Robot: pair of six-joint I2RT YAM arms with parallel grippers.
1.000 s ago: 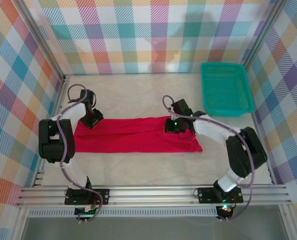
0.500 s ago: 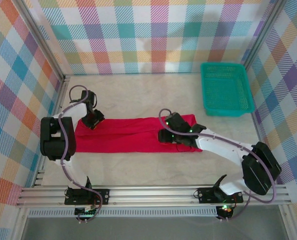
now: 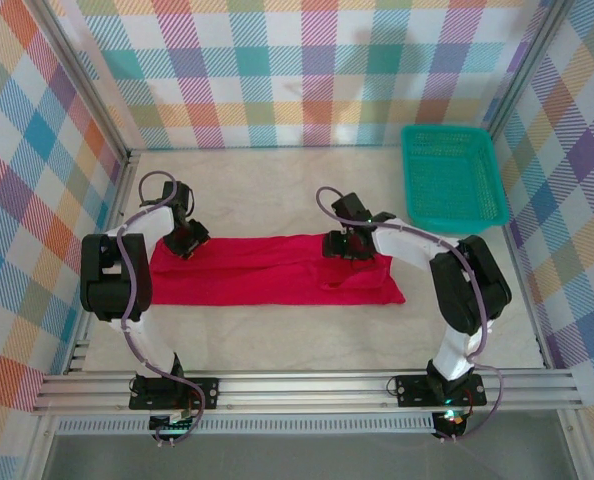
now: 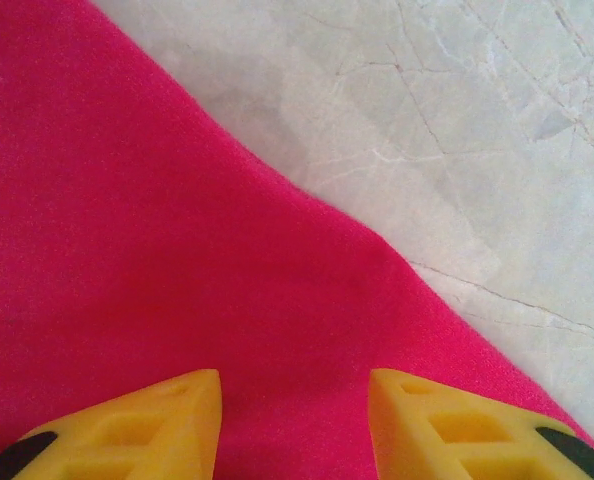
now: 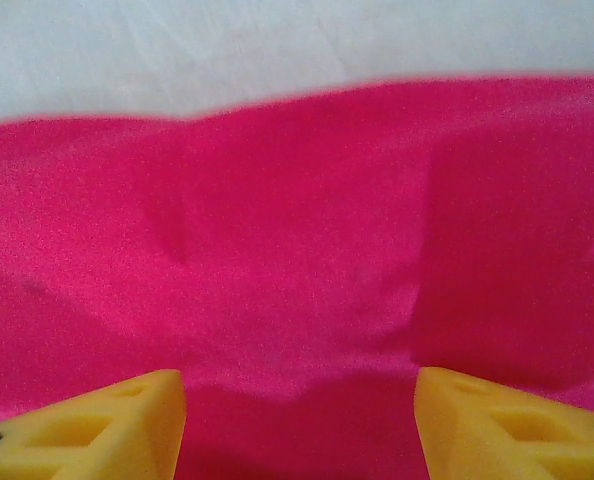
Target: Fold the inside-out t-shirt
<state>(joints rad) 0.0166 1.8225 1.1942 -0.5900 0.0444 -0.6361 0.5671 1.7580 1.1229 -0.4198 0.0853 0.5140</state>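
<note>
The inside-out t-shirt (image 3: 267,270) lies on the table as a long, flat red band running left to right. My left gripper (image 3: 185,240) hovers over its far left corner. In the left wrist view the left gripper (image 4: 295,385) stands open, yellow fingertips (image 4: 172,410) apart above flat red cloth (image 4: 157,220) beside the shirt's slanting edge. My right gripper (image 3: 342,245) is over the shirt's far edge, right of the middle. In the right wrist view the right gripper (image 5: 299,385) is open wide, with wrinkled red cloth (image 5: 297,250) below it and nothing pinched.
A teal plastic basket (image 3: 453,180) stands at the back right corner. Checked walls enclose the pale table (image 3: 277,190) on three sides. Bare table surface lies behind and in front of the shirt. A metal rail (image 3: 307,385) runs along the near edge.
My right gripper has gone from shut to open, swung toward the near side and come back to the shirt's far edge. The shirt's far right part now lies spread out. The left arm has stayed still.
</note>
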